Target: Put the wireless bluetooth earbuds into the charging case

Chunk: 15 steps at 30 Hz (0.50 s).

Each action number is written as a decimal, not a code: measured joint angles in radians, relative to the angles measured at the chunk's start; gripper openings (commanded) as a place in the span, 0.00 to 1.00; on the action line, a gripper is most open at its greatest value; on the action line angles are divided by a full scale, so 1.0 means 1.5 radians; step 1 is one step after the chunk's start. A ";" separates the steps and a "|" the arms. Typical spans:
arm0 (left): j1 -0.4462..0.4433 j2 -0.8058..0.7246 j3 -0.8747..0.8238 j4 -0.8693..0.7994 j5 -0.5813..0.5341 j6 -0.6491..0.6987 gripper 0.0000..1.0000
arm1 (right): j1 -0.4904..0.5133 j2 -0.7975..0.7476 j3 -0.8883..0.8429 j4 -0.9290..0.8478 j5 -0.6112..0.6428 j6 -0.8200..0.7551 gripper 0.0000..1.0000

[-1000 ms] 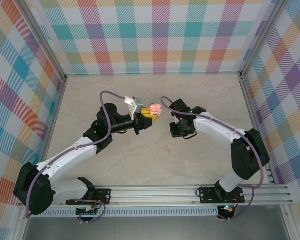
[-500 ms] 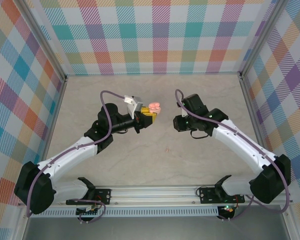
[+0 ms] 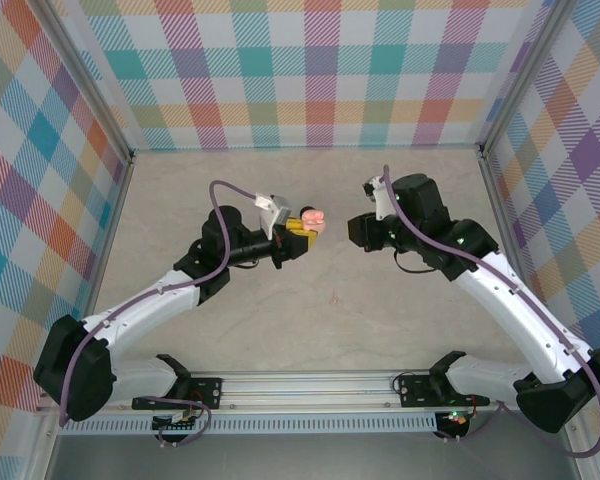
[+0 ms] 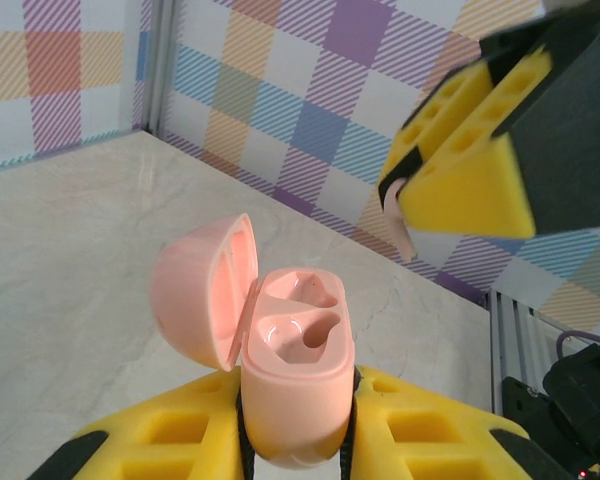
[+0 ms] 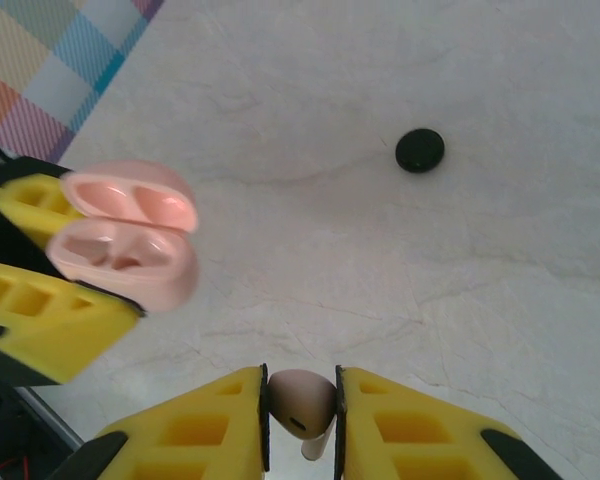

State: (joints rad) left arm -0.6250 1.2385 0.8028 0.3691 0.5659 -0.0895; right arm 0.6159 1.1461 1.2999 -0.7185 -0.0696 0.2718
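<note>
My left gripper (image 4: 295, 435) is shut on the pale pink charging case (image 4: 298, 345), which it holds above the table. The case's lid (image 4: 200, 295) hangs open to the left and both sockets are empty. In the top view the case (image 3: 311, 216) sits at the tip of the left gripper (image 3: 302, 229), with my right gripper (image 3: 357, 228) a short gap to its right. The right gripper (image 5: 302, 412) is shut on a pale pink earbud (image 5: 300, 398), stem pointing down. The case (image 5: 130, 240) lies up and to the left of that bud, apart from it.
A small round black object (image 5: 420, 150) lies on the pale marble-look table (image 5: 460, 280) beyond the right gripper. Checked walls (image 3: 320, 70) and metal posts close the table on three sides. A rail (image 3: 380, 390) runs along the near edge.
The right arm has swung out to the right and its gripper has moved a little toward the back, still facing the case. The left gripper and case have barely shifted.
</note>
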 measured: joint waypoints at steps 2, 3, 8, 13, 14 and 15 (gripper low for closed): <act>0.000 0.004 0.000 0.000 0.010 0.000 0.26 | 0.000 0.000 0.013 0.000 -0.014 -0.003 0.24; 0.000 0.007 0.000 0.000 0.014 0.000 0.26 | 0.000 0.000 0.019 0.001 -0.022 -0.003 0.24; -0.001 0.020 0.010 -0.002 0.029 0.001 0.26 | 0.000 0.005 0.045 0.003 -0.061 -0.003 0.24; -0.001 0.022 0.015 -0.002 0.039 0.003 0.26 | 0.000 0.011 0.055 0.021 -0.101 -0.003 0.24; -0.001 0.024 0.017 -0.002 0.041 0.003 0.26 | 0.000 0.014 0.055 0.024 -0.110 -0.002 0.24; -0.002 0.026 0.019 -0.001 0.044 0.003 0.26 | 0.000 0.017 0.055 0.027 -0.118 -0.002 0.24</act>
State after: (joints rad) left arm -0.6277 1.2770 0.8307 0.3683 0.6315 -0.0856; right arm 0.6159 1.1713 1.3827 -0.6773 -0.2466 0.2684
